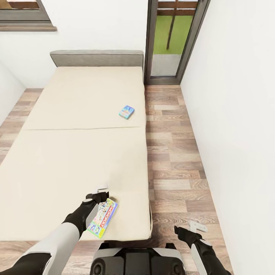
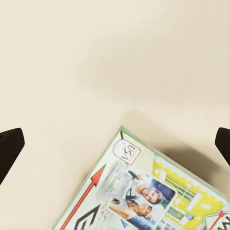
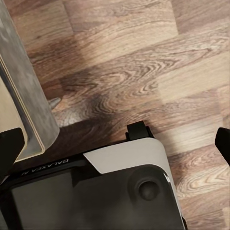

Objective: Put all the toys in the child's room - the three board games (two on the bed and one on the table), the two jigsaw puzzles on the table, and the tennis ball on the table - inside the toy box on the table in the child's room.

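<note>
The left gripper point(image 1: 100, 193) hangs over the near end of the bed point(image 1: 76, 152), its jaws spread wide and holding nothing. In the left wrist view its dark fingertips point(image 2: 10, 146) sit far apart with bare cream cover between them. Just beside that gripper, toward the robot, the green-edged board game point(image 1: 102, 217) lies flat on the cover; its corner point(image 2: 143, 191) is not yet between the fingers. Far ahead of the gripper, near the bed's right edge, lies the small blue board game point(image 1: 126, 112). The right gripper point(image 1: 193, 228) hovers over the wood-plank floor point(image 1: 175, 160) beside the bed, jaws released and empty, with the robot's base point(image 3: 96, 191) below it.
</note>
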`<state>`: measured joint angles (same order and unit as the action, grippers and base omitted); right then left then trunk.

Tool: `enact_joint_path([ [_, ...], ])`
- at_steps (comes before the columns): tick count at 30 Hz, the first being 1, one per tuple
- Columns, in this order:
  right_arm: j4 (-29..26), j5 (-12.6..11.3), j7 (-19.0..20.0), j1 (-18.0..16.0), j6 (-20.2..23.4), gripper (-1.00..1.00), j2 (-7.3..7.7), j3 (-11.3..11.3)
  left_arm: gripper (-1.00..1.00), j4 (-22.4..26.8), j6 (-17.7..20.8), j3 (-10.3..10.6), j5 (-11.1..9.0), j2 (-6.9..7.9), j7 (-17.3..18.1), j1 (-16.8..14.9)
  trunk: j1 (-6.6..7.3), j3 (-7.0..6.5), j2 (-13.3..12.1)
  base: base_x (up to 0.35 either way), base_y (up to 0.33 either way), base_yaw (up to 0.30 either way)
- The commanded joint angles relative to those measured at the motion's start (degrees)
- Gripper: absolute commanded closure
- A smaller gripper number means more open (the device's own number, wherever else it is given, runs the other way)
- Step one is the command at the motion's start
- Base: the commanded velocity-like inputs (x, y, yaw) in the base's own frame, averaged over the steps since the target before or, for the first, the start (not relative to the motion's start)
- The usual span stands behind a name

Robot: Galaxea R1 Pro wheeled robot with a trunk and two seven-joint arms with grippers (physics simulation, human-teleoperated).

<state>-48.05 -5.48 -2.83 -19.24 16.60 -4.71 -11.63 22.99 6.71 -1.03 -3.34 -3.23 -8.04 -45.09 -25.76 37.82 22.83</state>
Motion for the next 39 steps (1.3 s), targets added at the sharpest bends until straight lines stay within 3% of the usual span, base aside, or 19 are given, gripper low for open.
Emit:
enact_joint_path([
  [1, -0.1, -0.6, -0.2, 0.0, 0.3, -1.0, -0.04, -0.1, -1.0, 0.1, 0.3, -0.1, -0.4, -0.04, -0.1, 0.0, -0.03, 0.16, 0.1, 0.0, 0.0, 0.0],
  [39, -0.1, -0.7, -0.2, 0.0, 0.1, -1.0, -0.04, -0.2, -1.0, 0.2, -0.1, -0.1, -0.4, -0.11, -0.1, 0.0, -0.03, 3.69, 0.1, 0.0, 0.0, 0.0],
])
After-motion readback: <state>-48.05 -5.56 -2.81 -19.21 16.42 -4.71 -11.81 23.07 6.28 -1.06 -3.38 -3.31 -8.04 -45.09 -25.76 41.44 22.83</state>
